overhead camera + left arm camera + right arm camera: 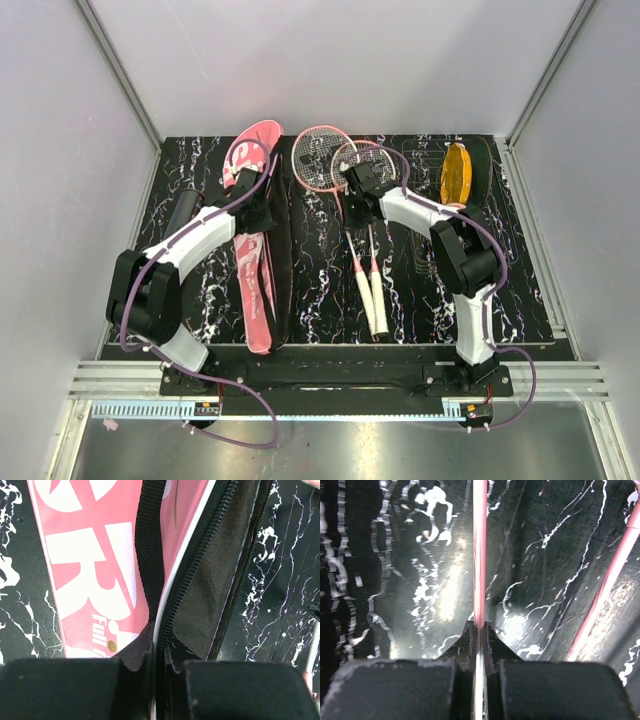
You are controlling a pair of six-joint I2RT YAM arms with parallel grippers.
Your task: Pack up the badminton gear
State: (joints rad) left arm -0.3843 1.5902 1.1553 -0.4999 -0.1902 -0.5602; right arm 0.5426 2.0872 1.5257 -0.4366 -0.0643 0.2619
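The long pink cover [258, 290] lies lengthwise left of centre, its zip edge open to the black lining [215, 580]. My left gripper [159, 630] is shut on that zip edge partway along the cover [90, 555]; from above it [252, 207] sits over the cover's upper half. Two pink-framed rackets [322, 157] lie side by side, heads at the back, white handles [372, 295] toward me. My right gripper [480, 627] is shut on one racket's thin pink shaft [480, 555], just below the heads [357, 185]. The other shaft [605, 595] runs to its right.
A yellow oval disc [457, 172] rests at the back right. A black tube [184, 212] lies left of the left arm. The cover's black strap [149, 540] runs along its pink face. Walls close in the black marbled table [430, 290] on three sides.
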